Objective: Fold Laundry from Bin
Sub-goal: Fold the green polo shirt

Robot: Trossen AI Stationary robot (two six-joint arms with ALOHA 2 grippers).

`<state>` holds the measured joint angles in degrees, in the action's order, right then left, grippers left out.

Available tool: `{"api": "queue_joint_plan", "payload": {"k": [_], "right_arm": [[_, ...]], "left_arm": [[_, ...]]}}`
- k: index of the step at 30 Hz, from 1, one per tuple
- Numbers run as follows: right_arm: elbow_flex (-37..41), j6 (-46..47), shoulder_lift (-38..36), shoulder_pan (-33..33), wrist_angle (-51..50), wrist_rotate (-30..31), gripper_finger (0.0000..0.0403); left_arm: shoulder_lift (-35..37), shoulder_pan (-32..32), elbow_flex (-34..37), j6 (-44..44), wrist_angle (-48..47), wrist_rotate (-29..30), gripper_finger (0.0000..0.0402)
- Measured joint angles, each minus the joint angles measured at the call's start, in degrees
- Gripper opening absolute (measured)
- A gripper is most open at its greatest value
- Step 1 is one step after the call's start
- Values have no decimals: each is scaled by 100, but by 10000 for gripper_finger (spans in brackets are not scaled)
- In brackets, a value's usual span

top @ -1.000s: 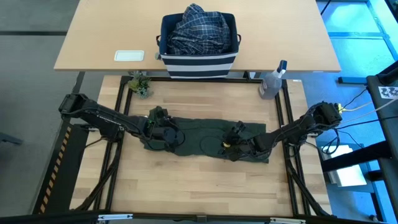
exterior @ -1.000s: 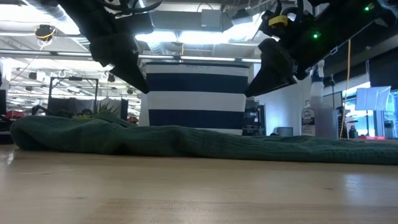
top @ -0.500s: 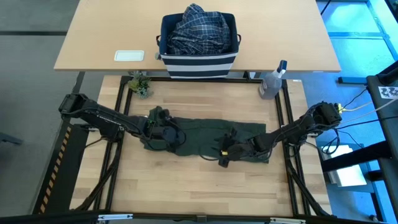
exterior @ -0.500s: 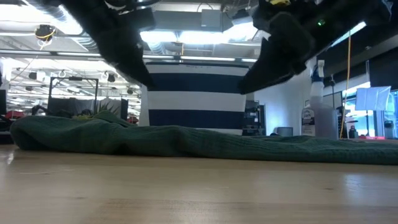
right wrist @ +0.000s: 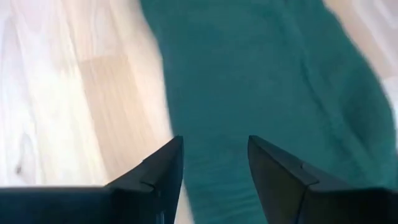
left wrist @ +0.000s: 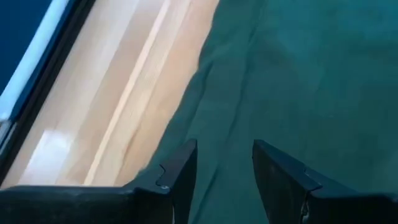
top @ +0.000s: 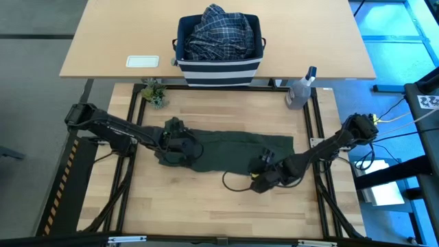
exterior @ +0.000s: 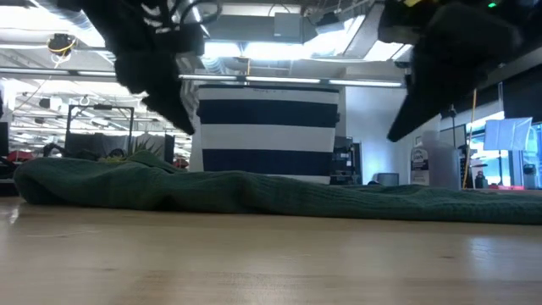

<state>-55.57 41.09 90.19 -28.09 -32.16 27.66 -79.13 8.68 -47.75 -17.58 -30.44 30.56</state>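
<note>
Looking from the near edge of the counter (top: 206, 206), you have the right gripper (top: 259, 184) above the near edge of the dark olive-green garment (top: 226, 152), its fingers apart and empty. The garment lies below this gripper's fingers. Its long axis runs side to side between your two arms, and the near hem runs lengthwise past one finger, with cloth between and ahead of the fingers. The left gripper (top: 180, 149) hangs over the garment's left end, fingers also apart with nothing between them, cloth right below.

Compared with a second ago, the right gripper has drawn back toward you, from above the cloth to over its near edge; the left has barely shifted, and the garment looks unchanged.

Farther off, beyond both grippers, the bin (top: 218, 67) sits on a second counter, holding the blue-and-white plaid shirt (top: 218, 31). A spray bottle (top: 300, 90) stands beyond the right gripper.
</note>
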Motion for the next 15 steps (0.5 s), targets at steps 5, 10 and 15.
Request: {"api": "queue_joint_plan", "payload": {"k": [5,10,15], "right_arm": [[0,380,142,-182,-483,-216,155],[2,942,171,-353,-1068,-330,78],[74,1251,169,-422,-1396,-602,8]], "left_arm": [[4,-233,147,47,-449,-548,149],[4,-270,689,27,-467,-1080,149],[11,-238,994,-391,-502,-1350,149]]}}
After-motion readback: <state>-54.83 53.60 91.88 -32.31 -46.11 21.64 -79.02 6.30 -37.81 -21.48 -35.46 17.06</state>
